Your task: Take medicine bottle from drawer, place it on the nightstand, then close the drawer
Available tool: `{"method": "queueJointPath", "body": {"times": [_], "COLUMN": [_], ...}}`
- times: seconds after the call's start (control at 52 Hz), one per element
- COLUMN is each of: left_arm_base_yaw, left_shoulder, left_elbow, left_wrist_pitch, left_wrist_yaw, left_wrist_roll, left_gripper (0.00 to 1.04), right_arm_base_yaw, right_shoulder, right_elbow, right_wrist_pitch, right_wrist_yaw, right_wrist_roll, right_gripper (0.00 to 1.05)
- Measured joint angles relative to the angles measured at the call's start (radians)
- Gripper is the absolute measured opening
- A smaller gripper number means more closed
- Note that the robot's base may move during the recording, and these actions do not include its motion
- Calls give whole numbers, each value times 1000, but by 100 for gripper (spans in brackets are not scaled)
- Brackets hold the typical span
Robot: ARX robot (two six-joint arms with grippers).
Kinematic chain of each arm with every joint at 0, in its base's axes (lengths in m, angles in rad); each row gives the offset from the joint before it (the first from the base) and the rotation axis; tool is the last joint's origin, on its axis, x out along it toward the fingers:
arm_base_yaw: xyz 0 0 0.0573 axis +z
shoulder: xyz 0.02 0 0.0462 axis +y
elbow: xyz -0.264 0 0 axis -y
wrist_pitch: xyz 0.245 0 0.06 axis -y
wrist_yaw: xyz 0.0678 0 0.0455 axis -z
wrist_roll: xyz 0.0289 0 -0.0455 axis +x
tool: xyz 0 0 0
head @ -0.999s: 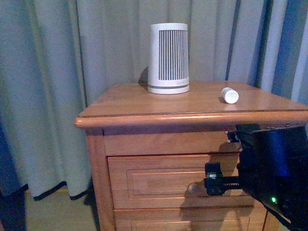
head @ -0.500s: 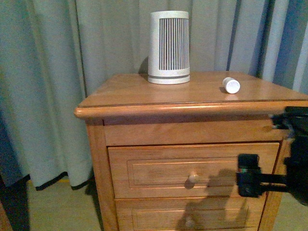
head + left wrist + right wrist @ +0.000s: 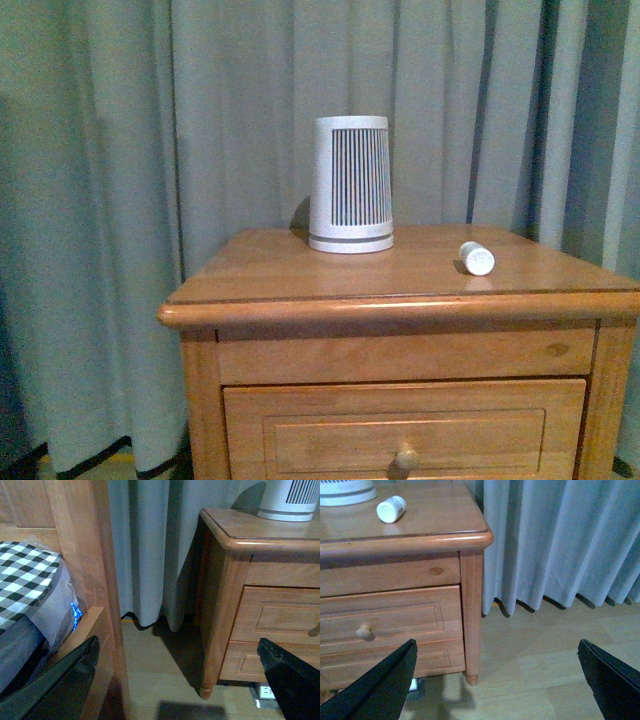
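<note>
Backdrop: pale grey-blue pleated curtains (image 3: 120,200) are hanging behind the honey-coloured wooden nightstand (image 3: 300,275).
Nightstand top: a large white ribbed tapered cylinder (image 3: 350,185) is standing upright near the back edge.
Medicine bottle: the small slim white cylindrical medicine bottle (image 3: 476,257) is lying on its side on the nightstand top, right of the big cylinder and well apart from it, its round end facing the front view.
Drawer: the upper honey wood drawer (image 3: 400,425) with its small round knob is sitting flush in the cabinet, closed.
Left gripper (image 3: 175,680): its dark fingers are spreading wide, holding nothing, beside a wooden bed frame (image 3: 85,555).
Right gripper (image 3: 495,680): its fingers are likewise gaping wide and gripping nothing, facing the nightstand's right front corner.
</note>
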Motion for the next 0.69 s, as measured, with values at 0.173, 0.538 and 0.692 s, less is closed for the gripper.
{"method": "queueJointPath", "body": {"times": [0.173,0.538,0.692], "left_arm_base_yaw": [0,0,0], "left_shoulder": [0,0,0], "left_elbow": [0,0,0], "left_wrist_pitch": [0,0,0], "left_wrist_yaw": [0,0,0], "left_wrist_roll": [0,0,0], "left_gripper": [98,98,98], "right_arm_base_yaw": [69,-27,-51], "right_shoulder": [-274,-375,-396], "right_elbow": [-84,-197,-197], "right_wrist_pitch": [-116,-79,-59], "right_wrist_yaw": [58,-138,-268], "right_wrist_roll": [36,-32,-50], "right_gripper": [98,88,65]}}
